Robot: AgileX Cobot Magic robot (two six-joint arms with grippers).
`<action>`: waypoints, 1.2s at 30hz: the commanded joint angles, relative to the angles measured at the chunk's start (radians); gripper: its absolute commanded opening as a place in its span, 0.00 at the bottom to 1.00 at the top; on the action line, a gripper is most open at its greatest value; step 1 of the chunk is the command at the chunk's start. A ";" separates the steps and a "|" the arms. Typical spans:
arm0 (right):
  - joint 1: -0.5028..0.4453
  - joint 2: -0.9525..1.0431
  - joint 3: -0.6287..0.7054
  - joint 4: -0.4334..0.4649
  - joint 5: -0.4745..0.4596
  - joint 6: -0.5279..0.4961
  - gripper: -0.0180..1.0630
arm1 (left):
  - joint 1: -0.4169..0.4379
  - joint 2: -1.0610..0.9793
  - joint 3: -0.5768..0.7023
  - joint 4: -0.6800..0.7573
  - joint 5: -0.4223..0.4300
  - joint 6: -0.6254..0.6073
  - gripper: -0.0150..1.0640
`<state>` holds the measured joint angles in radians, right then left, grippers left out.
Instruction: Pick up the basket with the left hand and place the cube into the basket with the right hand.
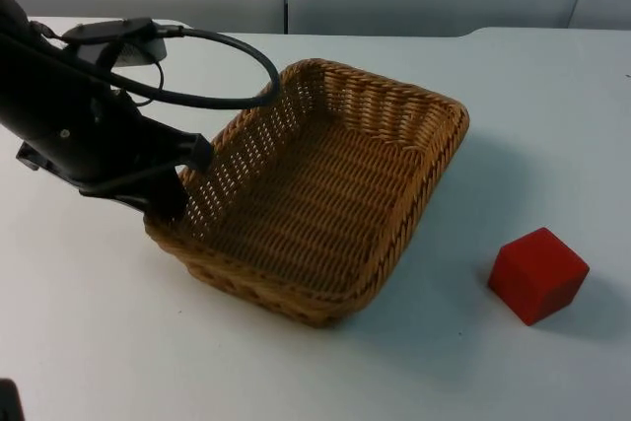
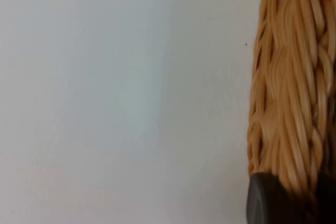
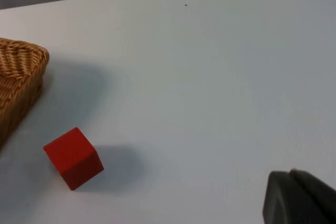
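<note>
Left gripper [image 1: 170,206] is clamped on the rim of the rectangular woven wicker basket [image 1: 325,194] at its left end; one black fingertip [image 2: 268,203] presses the outer weave. The basket sits tilted, the gripped end raised, nothing inside it. Small red cube [image 1: 537,274] rests on the white table [image 1: 513,96], well apart from the basket, off its right side. Right gripper [image 3: 299,198] hangs above the table, some way from the cube; can't tell whether its fingers are parted.
</note>
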<state>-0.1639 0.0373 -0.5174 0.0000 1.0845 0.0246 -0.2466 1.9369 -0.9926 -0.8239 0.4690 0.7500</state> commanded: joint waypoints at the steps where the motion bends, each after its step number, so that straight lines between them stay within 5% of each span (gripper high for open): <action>1: -0.002 -0.004 0.005 0.000 -0.008 0.002 0.01 | 0.000 0.002 -0.006 -0.007 0.012 0.003 0.01; 15: -0.002 -0.004 0.005 0.000 -0.008 0.002 0.01 | 0.135 -0.097 -0.009 -0.209 0.135 0.111 0.01; 36: -0.002 -0.004 0.005 0.000 -0.008 0.002 0.01 | 0.217 -0.168 -0.009 -0.270 0.250 0.111 0.01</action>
<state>-0.1639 0.0373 -0.5174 0.0000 1.0845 0.0246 -0.0344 1.7905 -0.9926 -1.0535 0.7014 0.8589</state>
